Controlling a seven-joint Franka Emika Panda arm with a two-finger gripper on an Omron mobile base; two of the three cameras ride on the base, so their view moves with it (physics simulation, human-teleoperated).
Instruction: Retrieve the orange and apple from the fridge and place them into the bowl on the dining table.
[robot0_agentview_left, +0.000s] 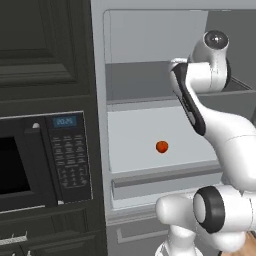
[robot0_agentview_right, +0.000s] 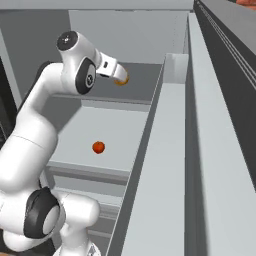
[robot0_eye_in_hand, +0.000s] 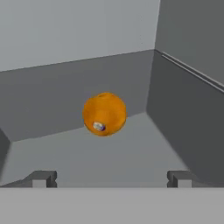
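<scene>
A: How far along does the job look?

B: Early, I'd say. The fridge (robot0_agentview_left: 150, 60) stands open and both fruits are inside it. The orange (robot0_eye_in_hand: 104, 113) sits on the upper shelf, near the back corner. The apple (robot0_agentview_left: 161, 146) lies alone on the shelf below.

A: And the end effector (robot0_eye_in_hand: 111, 178)?

B: Released, its tips spread wide with nothing between them. It points straight at the orange from just in front, not touching it.

A: So nothing is carried?

B: Nothing. My reading is that the orange is first in line: close in, clench, lift it out.

A: What's left after that?

B: Nearly everything: take the orange to the bowl on the dining table, come back for the apple, and do the same.
</scene>
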